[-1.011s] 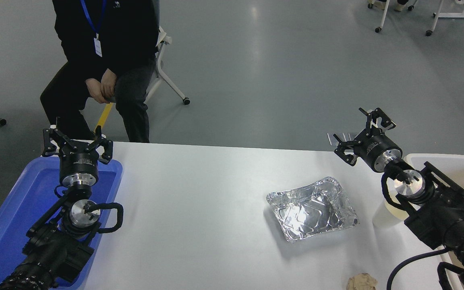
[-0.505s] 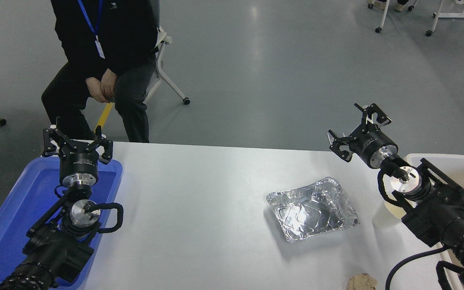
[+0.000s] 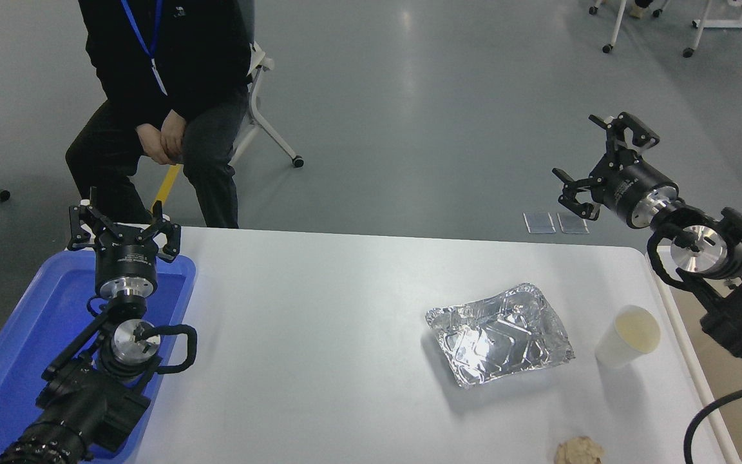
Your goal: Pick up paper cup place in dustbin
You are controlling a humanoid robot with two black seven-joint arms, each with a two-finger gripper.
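The paper cup (image 3: 628, 336) stands upright near the table's right edge, cream-white with a pale yellowish inside, nothing touching it. The beige dustbin (image 3: 686, 348) shows only as a rim and inner wall past that edge, mostly behind my right arm. My right gripper (image 3: 603, 158) hangs open and empty, raised beyond the table's far right corner, well above and behind the cup. My left gripper (image 3: 123, 232) is parked open over the far end of the blue tray at the lower left.
A crumpled silver foil tray (image 3: 500, 334) lies just left of the cup. A crumpled brown paper ball (image 3: 578, 450) sits at the table's near edge. The blue tray (image 3: 23, 348) fills the left side. A person (image 3: 165, 96) sits on a chair beyond the far left edge.
My right arm has lifted and swung right and away, uncovering the cup and part of the bin's rim. The left arm, cup and foil tray have stayed put.
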